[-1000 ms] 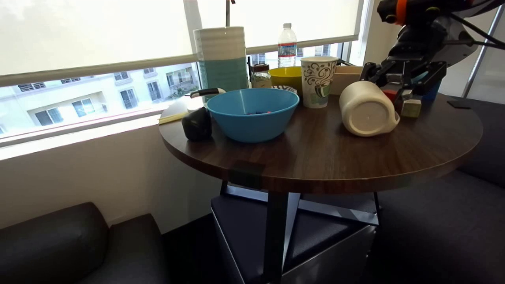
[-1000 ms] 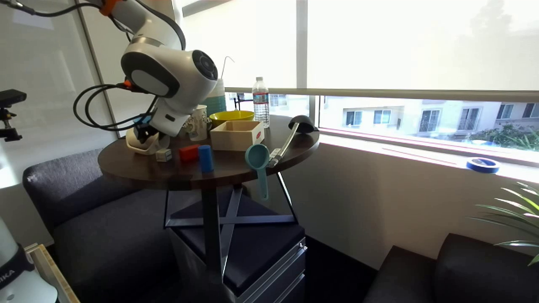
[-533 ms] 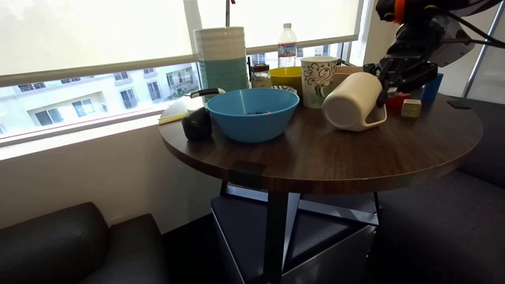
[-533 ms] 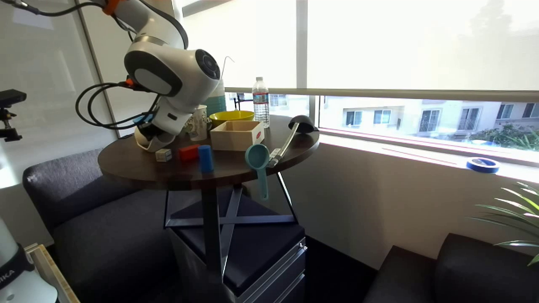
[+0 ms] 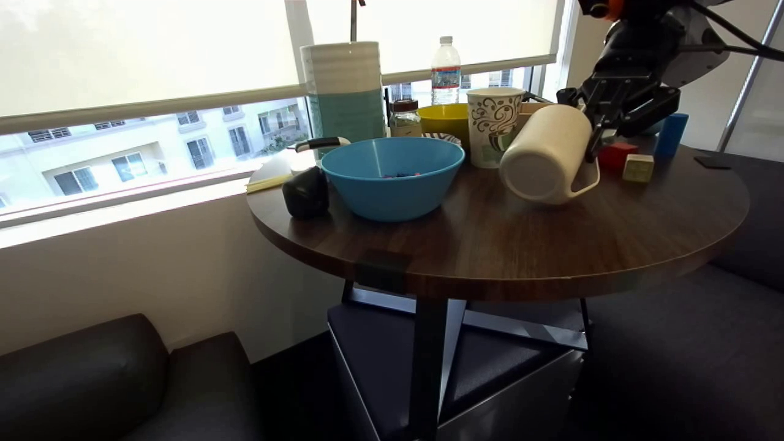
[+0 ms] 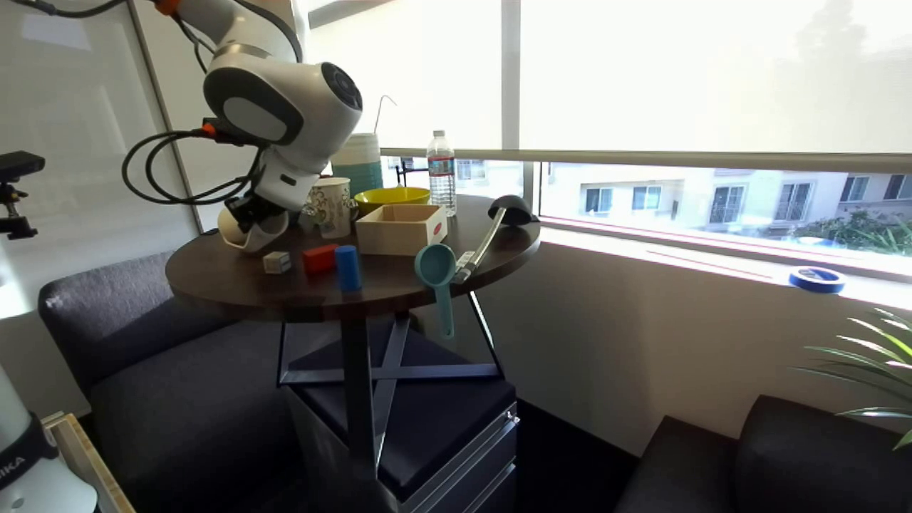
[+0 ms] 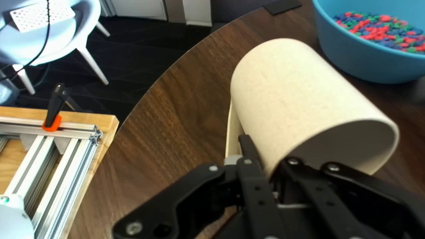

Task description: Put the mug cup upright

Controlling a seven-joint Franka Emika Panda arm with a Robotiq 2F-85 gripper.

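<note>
The mug cup (image 7: 298, 96), plain cream, lies on its side on the round wooden table. Its base faces out in an exterior view, where the mug (image 5: 542, 153) tilts with its mouth end raised. My gripper (image 7: 264, 157) is shut on the mug's wall near the rim. A black fingertip (image 7: 248, 146) sits outside, between body and handle; the opposite finger reaches into the mouth, its tip hidden. The handle (image 5: 589, 181) points toward the red block. In an exterior view the gripper (image 6: 249, 212) covers part of the mug (image 6: 229, 229).
A blue bowl (image 5: 392, 184) of coloured pellets stands near the mug's base, and a patterned paper cup (image 5: 493, 122) is close behind the mug. A small cube (image 5: 639, 168), red block (image 5: 617, 156) and blue cylinder (image 5: 671, 133) stand beside it. A wooden box (image 6: 401, 235) is farther off.
The jaws have closed on the mug's wall. The mug has swung round, nearer the paper cup, and its mouth end has risen with the arm during the last half second.
</note>
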